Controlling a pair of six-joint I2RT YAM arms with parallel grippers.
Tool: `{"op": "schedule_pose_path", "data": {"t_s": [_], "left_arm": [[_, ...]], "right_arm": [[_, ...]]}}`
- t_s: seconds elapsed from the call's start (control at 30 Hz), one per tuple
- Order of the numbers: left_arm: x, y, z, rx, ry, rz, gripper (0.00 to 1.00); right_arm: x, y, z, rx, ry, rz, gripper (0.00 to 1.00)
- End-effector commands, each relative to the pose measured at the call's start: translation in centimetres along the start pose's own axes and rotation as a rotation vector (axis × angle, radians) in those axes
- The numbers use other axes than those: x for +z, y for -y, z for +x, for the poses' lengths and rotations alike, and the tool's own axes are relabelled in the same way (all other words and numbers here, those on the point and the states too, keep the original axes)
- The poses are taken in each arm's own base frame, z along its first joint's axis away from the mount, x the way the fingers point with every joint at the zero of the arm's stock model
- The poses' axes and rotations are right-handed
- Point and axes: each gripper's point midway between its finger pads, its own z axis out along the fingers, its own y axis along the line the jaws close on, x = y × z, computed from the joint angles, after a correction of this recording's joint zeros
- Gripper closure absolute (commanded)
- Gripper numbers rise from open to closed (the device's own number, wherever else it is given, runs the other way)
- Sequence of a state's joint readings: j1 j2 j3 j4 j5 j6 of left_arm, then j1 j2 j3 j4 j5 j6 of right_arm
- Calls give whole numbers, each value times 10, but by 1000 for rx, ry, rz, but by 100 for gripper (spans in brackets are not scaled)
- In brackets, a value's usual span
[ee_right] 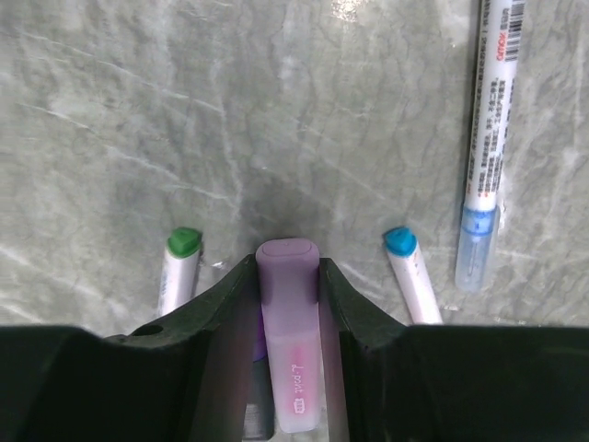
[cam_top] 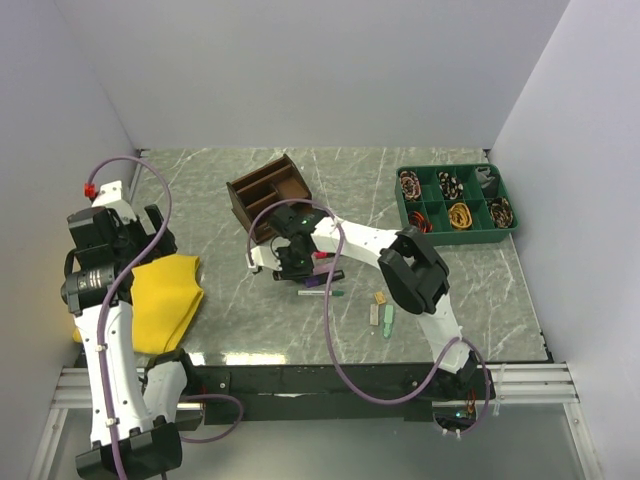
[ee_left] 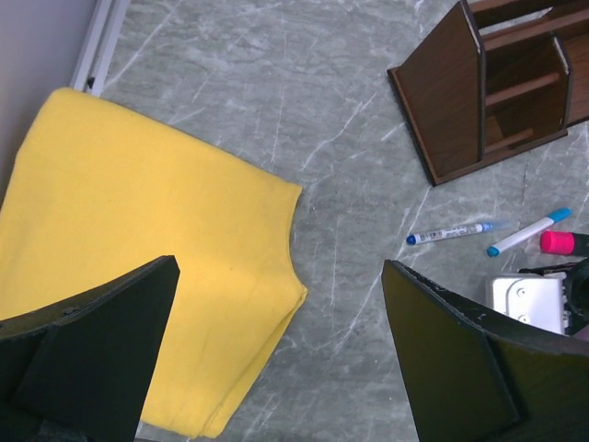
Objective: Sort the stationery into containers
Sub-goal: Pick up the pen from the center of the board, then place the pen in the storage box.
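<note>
The organiser [cam_top: 270,192] is sitting centre-back; pens [cam_top: 322,293] are lying just before it, erasers [cam_top: 381,312] right of them, a cloth [cam_top: 165,300] far left, a tray [cam_top: 460,238] far right.

This looks like a robotics lab cell. Plain white panels [cam_top: 300,70] wall in the marble-patterned worktop [cam_top: 200,175], with the left arm [cam_top: 110,340] and right arm [cam_top: 430,290] bolted to aluminium rails [cam_top: 530,380] at its near edge.

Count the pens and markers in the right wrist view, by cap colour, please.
green-capped pen: 1
purple marker: 1
blue-capped pen: 1
clear-capped pen: 1
Total: 4
</note>
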State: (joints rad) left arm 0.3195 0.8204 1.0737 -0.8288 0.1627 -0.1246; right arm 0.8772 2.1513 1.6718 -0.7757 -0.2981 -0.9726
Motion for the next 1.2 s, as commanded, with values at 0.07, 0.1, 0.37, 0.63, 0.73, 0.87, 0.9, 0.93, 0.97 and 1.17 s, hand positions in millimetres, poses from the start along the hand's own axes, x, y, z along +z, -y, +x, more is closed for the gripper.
{"op": "schedule_pose_path", "data": {"t_s": [0.07, 0.1, 0.37, 0.63, 0.73, 0.87, 0.9, 0.93, 0.97, 1.17], "left_arm": [[3, 7, -2, 5, 57, 53, 1], [7, 8, 1, -4, 45, 60, 1], [21, 12, 5, -65, 18, 82, 0], [28, 7, 12, -30, -31, 70, 1], [31, 7, 12, -26, -43, 73, 1], [37, 4, 12, -31, -59, 58, 1], [39, 2, 13, -32, -64, 50, 1], [40, 2, 12, -31, -65, 49, 1], [40, 2, 10, -30, -61, 50, 1], [49, 1, 12, -34, -80, 48, 1]], "right_arm": [[-101, 32, -63, 42, 235, 198, 100], [-114, 35, -75, 52, 295, 212, 100], [-218, 74, -146, 244, 841, 356, 100], [-268, 139, -172, 368, 1257, 522, 100], [-264, 162, -172, 369, 1312, 598, 100], [-254, 191, -164, 386, 1347, 722, 100], [-253, 198, -158, 414, 1352, 774, 100], [-260, 203, -156, 403, 1370, 830, 100], [-254, 206, -154, 419, 1373, 850, 100], [-254, 228, -129, 488, 1374, 1042, 100]]}}
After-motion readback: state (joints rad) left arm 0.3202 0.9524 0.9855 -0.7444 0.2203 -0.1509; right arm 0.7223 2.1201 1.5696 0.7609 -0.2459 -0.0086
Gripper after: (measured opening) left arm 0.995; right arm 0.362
